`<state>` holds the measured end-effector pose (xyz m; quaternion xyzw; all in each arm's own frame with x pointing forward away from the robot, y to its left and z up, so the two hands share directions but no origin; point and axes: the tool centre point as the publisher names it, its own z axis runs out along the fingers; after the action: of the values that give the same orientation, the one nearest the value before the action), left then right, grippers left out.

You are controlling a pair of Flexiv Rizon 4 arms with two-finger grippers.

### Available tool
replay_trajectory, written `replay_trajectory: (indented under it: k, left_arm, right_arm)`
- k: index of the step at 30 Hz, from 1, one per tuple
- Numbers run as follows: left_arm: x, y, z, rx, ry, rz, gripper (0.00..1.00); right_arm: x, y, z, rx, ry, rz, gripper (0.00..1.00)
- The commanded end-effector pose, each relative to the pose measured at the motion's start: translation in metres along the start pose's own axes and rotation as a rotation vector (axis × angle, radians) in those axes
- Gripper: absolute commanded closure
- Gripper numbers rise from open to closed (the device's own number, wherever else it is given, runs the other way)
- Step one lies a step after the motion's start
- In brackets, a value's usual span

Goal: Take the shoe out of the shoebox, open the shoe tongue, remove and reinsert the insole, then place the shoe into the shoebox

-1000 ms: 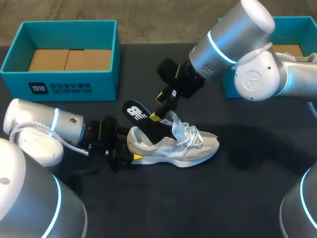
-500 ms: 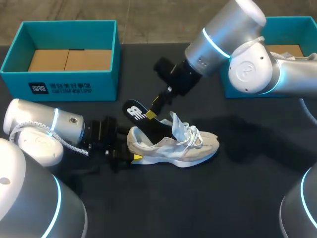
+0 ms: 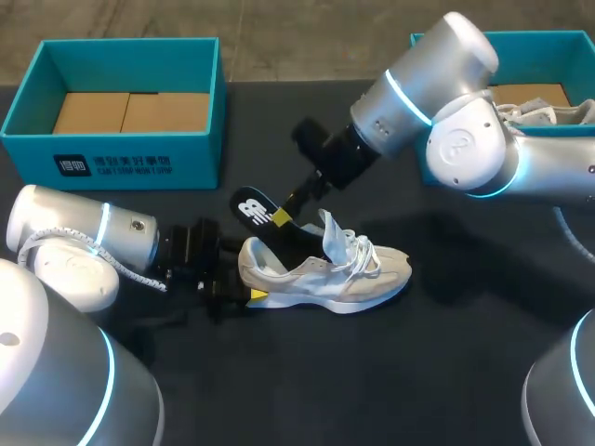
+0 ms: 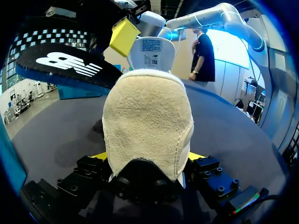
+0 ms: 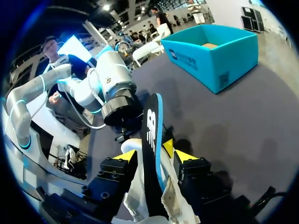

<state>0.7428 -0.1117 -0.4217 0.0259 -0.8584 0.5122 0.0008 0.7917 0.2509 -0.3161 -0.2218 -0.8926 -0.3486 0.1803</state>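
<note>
A beige-and-white shoe [image 3: 325,269] lies on its sole mid-table, toe to the right, tongue [image 3: 333,234] pulled up. A black insole [image 3: 256,209] sticks up out of the shoe's opening toward the back left. My right gripper [image 3: 281,216] stands at the insole; in the right wrist view the insole [image 5: 150,135] runs between its yellow fingertips [image 5: 125,156], which stand close on both sides, still open. My left gripper [image 3: 244,293] is at the heel; in the left wrist view the heel [image 4: 147,126] fills the gap and both fingers press on it.
A teal shoebox [image 3: 121,158] with a cardboard bottom stands at the back left. A second teal box [image 3: 423,167] at the back right holds another shoe [image 3: 544,110]. Dark tabletop lies open in front of the shoe.
My right gripper's fingers have drawn in around the insole, and the right arm has shifted slightly. The shoe, the insole and my left arm have stayed put.
</note>
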Motion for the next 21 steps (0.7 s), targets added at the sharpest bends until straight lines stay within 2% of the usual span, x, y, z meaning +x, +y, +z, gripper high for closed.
replay_trajectory:
  k: [1, 6, 12, 18, 20, 21]
  left_arm:
    - [-0.001, 0.002, 0.0, -0.004, 0.002, 0.0, 1.0]
    - [-0.001, 0.002, 0.0, -0.004, 0.002, 0.0, 1.0]
    - [-0.001, 0.002, 0.0, -0.004, 0.002, 0.0, 1.0]
    - [-0.001, 0.002, 0.0, -0.004, 0.002, 0.0, 1.0]
    - [-0.001, 0.002, 0.0, -0.004, 0.002, 0.0, 1.0]
    - [-0.001, 0.002, 0.0, -0.004, 0.002, 0.0, 1.0]
  right_arm:
    - [-0.004, 0.0, 0.013, -0.011, 0.012, 0.006, 0.54]
    - [-0.004, 0.002, 0.017, -0.017, 0.021, 0.01, 0.57]
    - [-0.003, 0.003, 0.019, -0.032, 0.022, 0.014, 0.68]
    - [-0.003, 0.005, 0.027, -0.04, 0.053, 0.009, 0.7]
    - [-0.003, 0.005, 0.029, -0.04, 0.057, 0.008, 0.73]
    - [-0.003, 0.004, 0.029, -0.04, 0.059, 0.008, 0.8]
